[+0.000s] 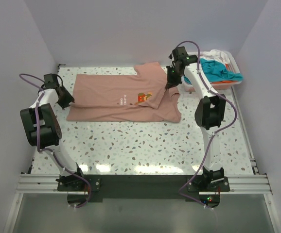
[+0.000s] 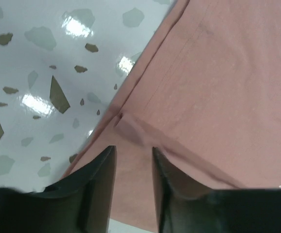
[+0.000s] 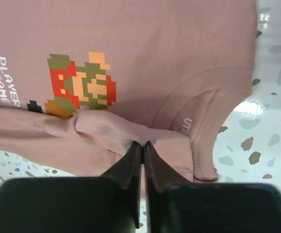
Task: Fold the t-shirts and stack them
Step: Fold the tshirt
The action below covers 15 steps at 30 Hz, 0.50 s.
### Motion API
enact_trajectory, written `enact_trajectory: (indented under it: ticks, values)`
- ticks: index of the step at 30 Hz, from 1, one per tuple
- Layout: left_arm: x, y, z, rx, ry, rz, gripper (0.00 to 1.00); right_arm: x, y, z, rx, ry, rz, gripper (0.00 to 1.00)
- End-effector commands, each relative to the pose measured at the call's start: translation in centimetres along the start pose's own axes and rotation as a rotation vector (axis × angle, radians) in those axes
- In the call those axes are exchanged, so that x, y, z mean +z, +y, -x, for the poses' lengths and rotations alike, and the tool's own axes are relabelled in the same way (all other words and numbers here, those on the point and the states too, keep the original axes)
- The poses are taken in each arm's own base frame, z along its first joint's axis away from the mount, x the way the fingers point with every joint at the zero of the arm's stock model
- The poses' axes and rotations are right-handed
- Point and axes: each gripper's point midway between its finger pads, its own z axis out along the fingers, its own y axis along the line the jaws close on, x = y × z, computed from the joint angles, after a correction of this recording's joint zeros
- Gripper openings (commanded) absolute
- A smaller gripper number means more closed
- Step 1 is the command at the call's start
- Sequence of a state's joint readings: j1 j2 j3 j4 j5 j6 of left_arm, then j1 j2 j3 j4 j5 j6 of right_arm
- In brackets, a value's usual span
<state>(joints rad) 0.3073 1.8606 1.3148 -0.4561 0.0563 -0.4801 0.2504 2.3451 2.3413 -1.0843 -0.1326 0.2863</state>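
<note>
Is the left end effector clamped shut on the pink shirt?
No, the left end effector is open, the pink shirt visible between its jaws.

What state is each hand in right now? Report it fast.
Left hand: open, fingers apart over the pink t-shirt edge, holding nothing.
Right hand: closed, pinching a fold of the pink t-shirt near its collar.

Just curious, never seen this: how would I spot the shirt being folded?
On the speckled table, across its far half, lies the salmon-pink t-shirt. Unlike the teal and white clothes bunched in the corner basket, it is spread out and bears a pixel-figure print.
</note>
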Motion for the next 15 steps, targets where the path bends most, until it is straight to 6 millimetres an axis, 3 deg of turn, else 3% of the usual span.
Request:
enact_trajectory:
  ticks: [1, 2, 4, 8, 10, 11, 12, 13, 14, 15]
  values:
    - [-0.5, -1.5, 3.3, 0.007, -0.086, -0.048, 0.42, -1.3, 1.9, 2.7, -0.034, -0.095, 0.088, 0.12]
    - [-0.6, -1.6, 3.4, 0.011, -0.091, -0.045, 0.58, -1.3, 2.1, 2.8, -0.039, -0.097, 0.106, 0.26]
    - [-0.5, -1.6, 3.3, 0.019, -0.091, -0.038, 0.67, -1.5, 2.3, 2.9, -0.046, -0.101, 0.118, 0.61]
    - [-1.0, -1.4, 1.9, 0.057, -0.073, -0.008, 0.75, -2.4, 1.7, 1.8, -0.082, -0.092, 0.094, 0.68]
    - [-0.9, -0.5, 0.2, 0.065, -0.047, 0.017, 0.75, -2.7, 1.0, 0.0, -0.085, -0.066, 0.075, 0.68]
    - [-1.5, -0.4, 0.1, 0.067, -0.059, 0.015, 0.75, -1.6, 0.1, -2.4, -0.079, -0.004, 0.059, 0.68]
    - [-1.4, 0.3, -1.3, 0.067, -0.035, 0.024, 0.75, -2.8, 0.1, -2.8, -0.081, -0.018, 0.061, 0.68]
    - [-2.1, 0.7, -1.3, 0.066, -0.056, 0.043, 0.75, -2.7, -0.1, -3.3, -0.082, -0.02, 0.061, 0.68]
    - [-2.3, 1.0, -1.6, 0.072, -0.056, 0.051, 0.75, -1.7, -0.9, -5.7, -0.071, 0.037, 0.047, 0.68]
    - [-2.4, 1.8, -2.5, 0.074, -0.046, 0.073, 0.75, -1.9, -1.1, -6.4, -0.071, 0.042, 0.046, 0.68]
